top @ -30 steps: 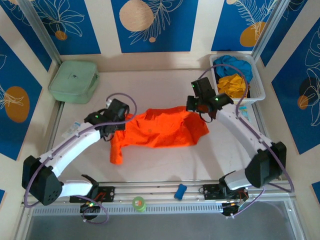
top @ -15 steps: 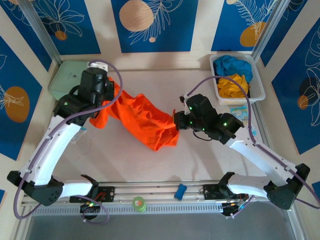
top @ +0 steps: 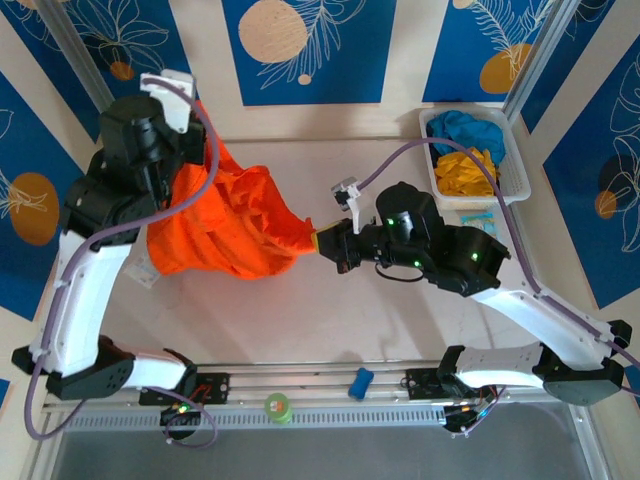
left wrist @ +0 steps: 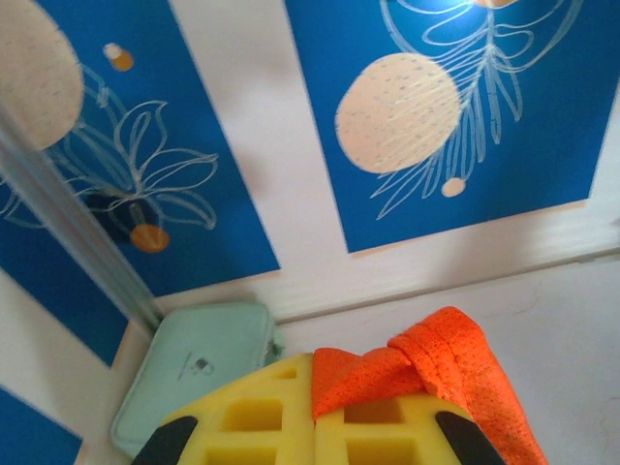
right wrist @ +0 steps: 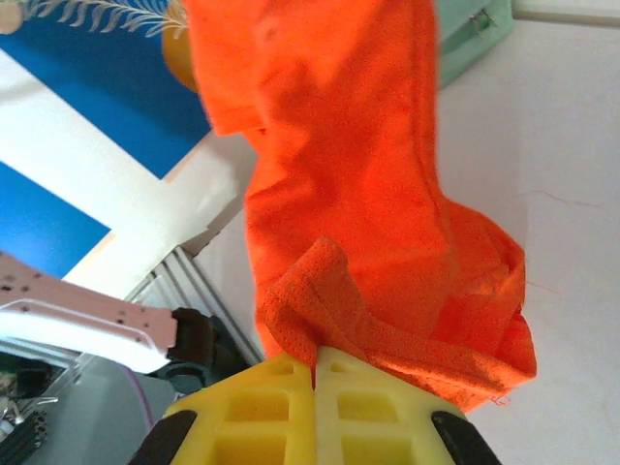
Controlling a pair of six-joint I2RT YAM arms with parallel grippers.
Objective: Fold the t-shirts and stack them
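**A:** What does the overhead camera give that the wrist cameras don't?

**B:** The whole span. The white table (top: 400, 320) sits inside wall panels (top: 310, 60) of blue, with white leaf drawings and peach discs. The orange t-shirt (top: 225, 225) is held up and stretched between both arms, its bulk sagging on the left. I cannot tell whether its lowest folds touch the table.

**A:** Which way does it run?

**B:** Its long axis is diagonal, from high at the far left down to a narrow point near the table's middle.

**A:** And the wrist cameras?

**B:** They show the grips. In the left wrist view, the left gripper (left wrist: 313, 373) has its yellow pads pressed together on a twisted orange fold. The pale green case (left wrist: 199, 363) lies beyond it, by the back wall. In the right wrist view, the right gripper (right wrist: 317, 363) is likewise clamped tight on a bunched edge, and the cloth runs away from it.

**A:** Any other shirts?

**B:** Overhead, a white basket (top: 515, 165) at the far right holds the blue t-shirt (top: 462, 128) behind the yellow t-shirt (top: 465, 170). Both are crumpled.
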